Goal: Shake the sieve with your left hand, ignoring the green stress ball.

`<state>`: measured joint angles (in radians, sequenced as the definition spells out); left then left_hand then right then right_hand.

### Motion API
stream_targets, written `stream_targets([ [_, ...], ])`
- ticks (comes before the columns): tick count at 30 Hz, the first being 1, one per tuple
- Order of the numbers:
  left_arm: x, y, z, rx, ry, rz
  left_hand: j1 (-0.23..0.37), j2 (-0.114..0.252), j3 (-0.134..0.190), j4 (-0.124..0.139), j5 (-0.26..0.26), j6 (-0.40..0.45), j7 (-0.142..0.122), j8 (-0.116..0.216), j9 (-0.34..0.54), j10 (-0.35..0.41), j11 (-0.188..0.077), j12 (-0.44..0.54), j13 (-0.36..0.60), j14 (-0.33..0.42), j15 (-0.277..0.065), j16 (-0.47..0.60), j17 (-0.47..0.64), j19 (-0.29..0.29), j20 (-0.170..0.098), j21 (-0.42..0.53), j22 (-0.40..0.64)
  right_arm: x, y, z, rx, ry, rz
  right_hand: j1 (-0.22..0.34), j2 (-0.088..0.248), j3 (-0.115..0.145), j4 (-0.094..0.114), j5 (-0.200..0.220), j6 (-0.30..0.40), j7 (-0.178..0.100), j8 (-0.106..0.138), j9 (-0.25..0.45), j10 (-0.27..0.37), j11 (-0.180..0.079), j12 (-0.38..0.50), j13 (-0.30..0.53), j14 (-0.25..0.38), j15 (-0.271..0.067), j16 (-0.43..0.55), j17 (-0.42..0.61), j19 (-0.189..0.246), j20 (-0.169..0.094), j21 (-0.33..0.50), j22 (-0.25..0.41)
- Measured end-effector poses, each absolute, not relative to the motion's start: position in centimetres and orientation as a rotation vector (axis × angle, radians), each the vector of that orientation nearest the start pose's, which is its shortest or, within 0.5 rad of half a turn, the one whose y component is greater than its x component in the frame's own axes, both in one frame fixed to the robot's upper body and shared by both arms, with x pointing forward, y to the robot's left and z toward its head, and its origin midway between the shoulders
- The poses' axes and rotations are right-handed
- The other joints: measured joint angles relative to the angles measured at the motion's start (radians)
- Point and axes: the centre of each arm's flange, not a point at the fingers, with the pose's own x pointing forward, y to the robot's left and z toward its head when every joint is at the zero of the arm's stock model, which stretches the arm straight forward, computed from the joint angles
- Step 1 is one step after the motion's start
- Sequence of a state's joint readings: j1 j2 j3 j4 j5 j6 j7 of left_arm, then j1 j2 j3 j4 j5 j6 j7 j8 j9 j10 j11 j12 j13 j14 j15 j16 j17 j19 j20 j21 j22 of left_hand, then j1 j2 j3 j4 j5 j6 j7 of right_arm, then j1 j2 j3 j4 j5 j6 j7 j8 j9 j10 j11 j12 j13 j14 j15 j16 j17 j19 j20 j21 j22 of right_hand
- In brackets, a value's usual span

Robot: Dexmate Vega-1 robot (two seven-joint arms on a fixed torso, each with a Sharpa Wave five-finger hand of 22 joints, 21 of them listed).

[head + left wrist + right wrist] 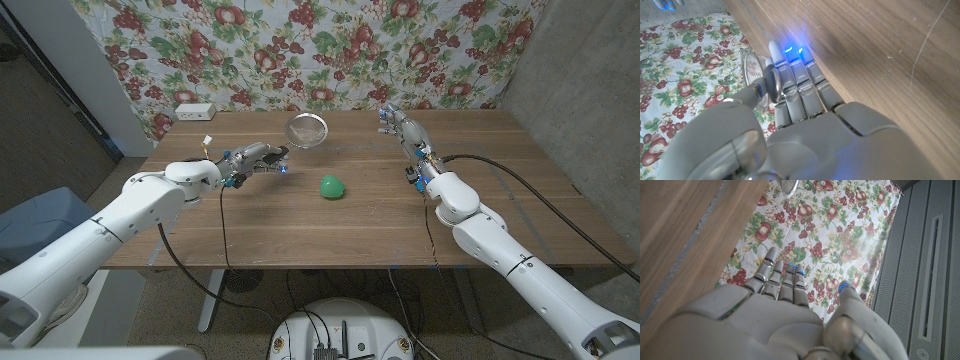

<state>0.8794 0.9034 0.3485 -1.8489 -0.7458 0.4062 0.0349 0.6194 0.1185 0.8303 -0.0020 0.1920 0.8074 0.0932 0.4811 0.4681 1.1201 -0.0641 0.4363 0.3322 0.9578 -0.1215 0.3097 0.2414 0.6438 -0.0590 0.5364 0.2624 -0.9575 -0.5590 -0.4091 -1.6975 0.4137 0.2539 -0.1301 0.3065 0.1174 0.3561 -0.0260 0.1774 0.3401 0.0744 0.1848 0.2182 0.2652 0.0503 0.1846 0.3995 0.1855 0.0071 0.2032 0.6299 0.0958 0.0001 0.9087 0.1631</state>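
While its fingers pinch the handle, the left hand holds one sieve tilted above the wooden table.
One green stress ball lies at five o'clock of the sieve, apart from it, with bare wood all round; a white box sits near the far left edge. At three o'clock the right hand holds nothing, fingers extended and slightly apart, arm stretched toward the floral cloth.
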Motion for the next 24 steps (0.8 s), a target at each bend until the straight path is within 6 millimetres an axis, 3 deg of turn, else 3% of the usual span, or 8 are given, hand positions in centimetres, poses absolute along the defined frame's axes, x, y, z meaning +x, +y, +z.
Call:
stream_targets([
  [12,58.9,29.1,1.7,0.315,-0.219,-0.263,0.0,0.0,0.0,0.0,-0.003,0.0,0.0,0.008,0.012,0.0,0.0,-0.004,0.005,0.0,0.0,-0.007,0.0,0.0,0.0,0.008,-0.003,58.1,-20.8,0.6,-0.084,-0.77,0.314,-0.021,0.005,-0.001,0.007,0.0,-0.045,0.005,-0.008,-0.014,-0.037,-0.009,-0.008,-0.024,-0.039,-0.01,-0.015,-0.032,-0.022,-0.007,-0.037,0.0],
  [24,58.6,28.9,1.6,0.317,-0.223,-0.251,0.007,-0.007,-0.001,0.001,-0.004,-0.002,0.002,0.015,0.022,0.005,0.005,-0.008,0.008,0.003,-0.003,-0.007,0.0,0.0,0.0,0.015,-0.002,58.4,-20.9,0.5,-0.029,-0.775,0.346,-0.053,-0.008,0.009,-0.003,0.0,-0.112,-0.012,-0.008,-0.032,-0.102,-0.024,-0.008,-0.073,-0.123,-0.019,-0.023,-0.108,-0.12,0.012,-0.135,0.0],
])
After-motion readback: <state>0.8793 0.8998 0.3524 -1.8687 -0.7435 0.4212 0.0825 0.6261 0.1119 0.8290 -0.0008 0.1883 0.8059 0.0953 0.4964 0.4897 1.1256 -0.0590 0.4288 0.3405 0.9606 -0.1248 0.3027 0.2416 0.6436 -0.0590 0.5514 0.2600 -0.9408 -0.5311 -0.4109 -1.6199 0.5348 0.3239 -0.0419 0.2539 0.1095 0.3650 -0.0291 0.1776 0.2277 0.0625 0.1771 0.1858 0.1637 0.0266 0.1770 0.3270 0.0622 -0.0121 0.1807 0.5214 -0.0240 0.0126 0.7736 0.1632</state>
